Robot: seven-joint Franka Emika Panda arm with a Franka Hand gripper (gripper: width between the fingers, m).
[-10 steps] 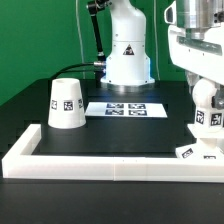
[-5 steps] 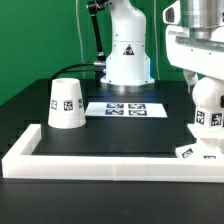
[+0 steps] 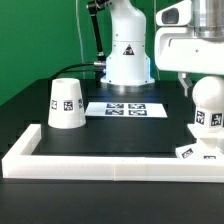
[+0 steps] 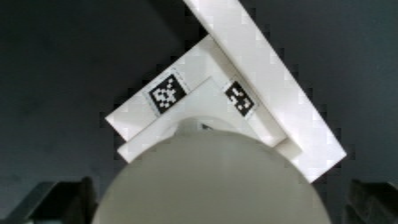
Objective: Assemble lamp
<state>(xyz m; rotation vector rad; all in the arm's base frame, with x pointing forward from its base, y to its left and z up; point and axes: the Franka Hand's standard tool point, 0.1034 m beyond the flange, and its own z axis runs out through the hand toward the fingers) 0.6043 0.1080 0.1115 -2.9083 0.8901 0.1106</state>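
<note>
The white ball-shaped bulb (image 3: 208, 105) stands upright on the flat square base (image 3: 188, 152) at the exterior view's right, with a tag on its side. My gripper (image 3: 204, 80) hovers just over the bulb's top, its jaws open and standing apart from the bulb on either side. In the wrist view the bulb (image 4: 210, 180) fills the space between my dark fingers (image 4: 59, 200), and the tagged base (image 4: 199, 95) lies beyond it. The truncated-cone shade (image 3: 66, 103) stands alone at the exterior view's left.
The marker board (image 3: 125, 109) lies in the middle in front of the robot's pedestal (image 3: 128, 55). A long white bar frame (image 3: 100, 163) runs along the near edge and up the left side of the black table.
My gripper has turned above the bulb, staying at about the same height. The bulb has stayed in place on the base.
</note>
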